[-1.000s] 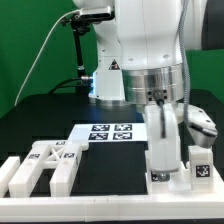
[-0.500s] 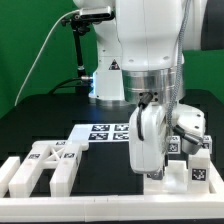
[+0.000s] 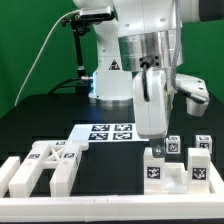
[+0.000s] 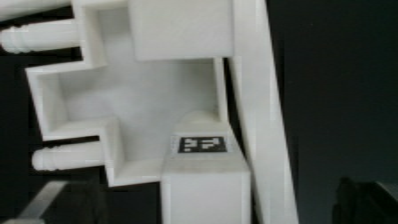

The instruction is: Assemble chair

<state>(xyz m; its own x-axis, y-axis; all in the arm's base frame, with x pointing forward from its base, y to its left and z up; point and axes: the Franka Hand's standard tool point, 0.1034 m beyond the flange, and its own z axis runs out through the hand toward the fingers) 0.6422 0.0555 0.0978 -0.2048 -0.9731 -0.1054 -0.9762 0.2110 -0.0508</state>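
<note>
My gripper (image 3: 150, 76) is open above a tall white chair part (image 3: 150, 108), which stands upright on the table's front right. In the wrist view this part (image 4: 169, 95) fills the frame; it has round pegs (image 4: 25, 40) and a square tag (image 4: 203, 144). It sits below my dark fingers (image 4: 365, 200), with the gripper (image 4: 210, 208) open above it. Beside it, small tagged white pieces (image 3: 155, 171) (image 3: 203, 160) stand near the front rail. More white chair parts (image 3: 45, 162) lie at the exterior view's front left.
The marker board (image 3: 110, 132) lies flat on the black table behind the parts. A white border rail (image 3: 100, 208) runs along the front edge. A black stand with a cable (image 3: 78, 50) rises at the back left, beside the arm's base (image 3: 108, 80).
My gripper has opened and risen without the white part, leaving it on the table among the front-right pieces. The small tagged pieces below now show.
</note>
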